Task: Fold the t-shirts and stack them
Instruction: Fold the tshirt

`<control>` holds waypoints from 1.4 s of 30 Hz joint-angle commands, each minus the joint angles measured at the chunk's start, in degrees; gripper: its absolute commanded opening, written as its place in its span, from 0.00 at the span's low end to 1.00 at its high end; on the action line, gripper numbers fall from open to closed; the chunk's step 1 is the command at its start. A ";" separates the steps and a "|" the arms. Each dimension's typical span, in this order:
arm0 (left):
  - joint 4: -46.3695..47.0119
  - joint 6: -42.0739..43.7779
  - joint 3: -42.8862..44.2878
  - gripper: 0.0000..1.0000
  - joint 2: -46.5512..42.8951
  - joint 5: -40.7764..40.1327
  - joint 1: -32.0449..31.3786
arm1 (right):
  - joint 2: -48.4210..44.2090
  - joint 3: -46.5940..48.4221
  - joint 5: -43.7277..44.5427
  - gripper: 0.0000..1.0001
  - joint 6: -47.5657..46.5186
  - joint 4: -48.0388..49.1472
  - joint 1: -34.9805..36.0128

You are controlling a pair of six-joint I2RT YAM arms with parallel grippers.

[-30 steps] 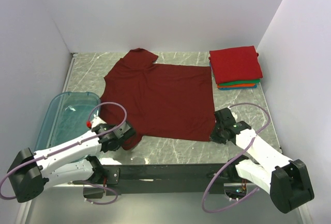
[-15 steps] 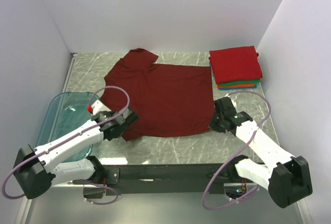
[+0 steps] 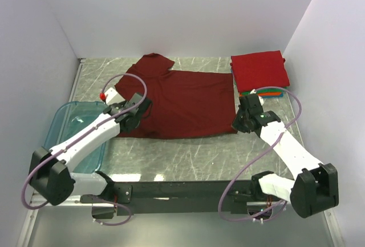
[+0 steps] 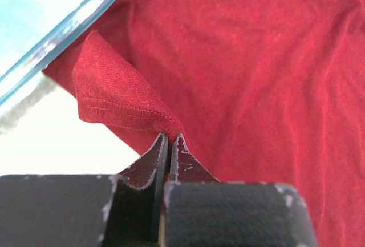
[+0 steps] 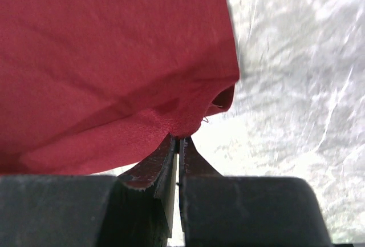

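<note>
The dark maroon t-shirt [image 3: 182,101] lies spread on the marble table, its near side lifted and folded back. My left gripper [image 3: 138,110] is shut on the shirt's near-left sleeve, close to the bin's rim. My right gripper [image 3: 240,122] is shut on the near-right hem corner [image 5: 194,118], held just above the table. A stack of folded shirts stands at the back right: a bright red one [image 3: 259,70] on top, with green [image 3: 263,91], orange and blue edges below it.
The translucent teal bin [image 3: 71,133] stands at the left edge, under my left arm; its rim also shows in the left wrist view [image 4: 68,27]. White walls close in the back and both sides. Bare marble [image 3: 188,156] lies in front of the shirt.
Both grippers have moved away from the near edge toward the back, carrying the shirt's sleeve and hem corner with them. The near part of the shirt is now folded over, so the shirt looks shorter.
</note>
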 commanded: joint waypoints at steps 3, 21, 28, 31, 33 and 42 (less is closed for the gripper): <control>3.35 6.33 6.06 0.00 3.35 -1.90 3.36 | 3.01 5.41 1.12 0.05 -3.02 2.08 -2.73; 10.03 17.15 19.15 0.01 20.40 -0.32 10.30 | 16.89 15.17 -0.91 0.06 -3.81 4.45 -6.25; 17.23 24.69 24.43 0.06 30.32 3.10 12.33 | 25.76 21.05 -0.29 0.08 -3.55 5.25 -8.36; 18.21 26.98 29.43 0.16 36.39 4.25 14.08 | 32.18 25.09 0.67 0.15 -4.08 5.25 -8.98; 18.03 28.39 34.44 0.23 39.03 5.91 15.31 | 33.77 27.99 1.11 0.22 -4.25 4.20 -8.98; 16.88 27.70 31.49 1.00 34.75 8.37 15.49 | 26.31 21.78 -0.20 0.83 -5.92 5.60 -8.54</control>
